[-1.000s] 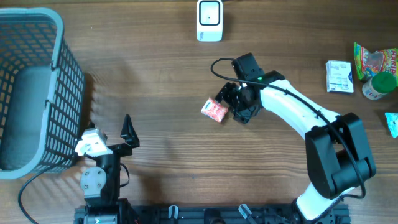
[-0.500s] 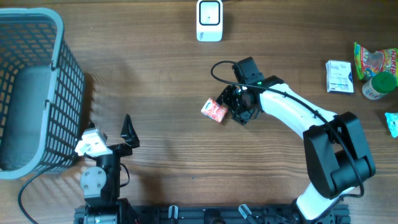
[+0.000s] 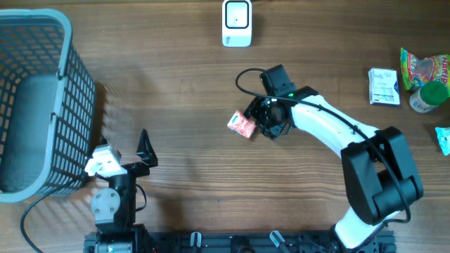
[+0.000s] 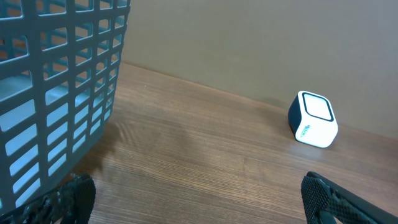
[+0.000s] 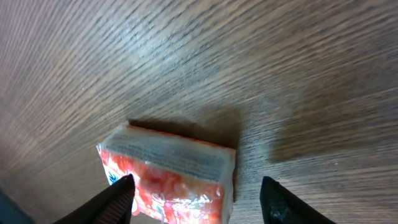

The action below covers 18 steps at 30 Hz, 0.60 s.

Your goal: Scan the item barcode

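Right now I'm watching the right gripper (image 3: 258, 119) hanging low over the middle of the brown wood-grain table (image 3: 190, 84), with its jaws spread to either side of the red and white plastic-wrapped packet (image 3: 242, 125). The packet is lying flat on the wood, below the white box-shaped barcode scanner (image 3: 237, 22) and well apart from it. On the right wrist camera the right gripper (image 5: 196, 186) is straddling the packet (image 5: 168, 177): one black fingertip (image 5: 121, 190) is sitting right against the packet's side, while the other is standing off with a strip of bare wood showing between it and the wrapper, so nothing is being pinched. A pale band of fine print is running along the packet's upper face, but it is too blurred for me to be reading any barcode there. The left gripper (image 3: 123, 151) is resting near my side of the table, just beside the grey plastic lattice basket (image 3: 70, 105), and its jaws are standing wide apart with nothing between them. Its wrist camera is looking past the basket wall (image 4: 68, 93) across bare wood toward the scanner (image 4: 313, 119). Over at the far right edge a small white printed carton (image 3: 384, 86), a green and red snack bag (image 3: 424, 65) and a green-capped white bottle (image 3: 424, 98) are sitting close together.
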Available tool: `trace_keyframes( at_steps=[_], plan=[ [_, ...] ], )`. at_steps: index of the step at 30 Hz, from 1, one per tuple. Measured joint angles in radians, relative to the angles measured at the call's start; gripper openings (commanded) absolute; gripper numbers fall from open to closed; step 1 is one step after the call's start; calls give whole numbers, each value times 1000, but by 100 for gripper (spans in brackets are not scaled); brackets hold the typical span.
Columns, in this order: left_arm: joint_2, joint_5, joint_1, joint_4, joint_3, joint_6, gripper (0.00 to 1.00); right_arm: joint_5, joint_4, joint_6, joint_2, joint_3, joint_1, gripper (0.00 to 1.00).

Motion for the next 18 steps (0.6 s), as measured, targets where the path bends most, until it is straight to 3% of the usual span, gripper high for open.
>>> trace_keyframes(
  at_steps=[4, 7, 9, 18],
  plan=[
    [0, 0, 0, 0, 0, 0, 100, 6, 7, -2, 27, 0, 18, 41],
    [0, 0, 0, 0, 0, 0, 100, 2, 18, -7, 48, 0, 18, 16],
    [0, 0, 0, 0, 0, 0, 100, -2, 18, -3, 48, 2, 18, 7],
    [0, 0, 0, 0, 0, 0, 100, -29, 14, -7, 44, 4, 15, 4]
  ],
)
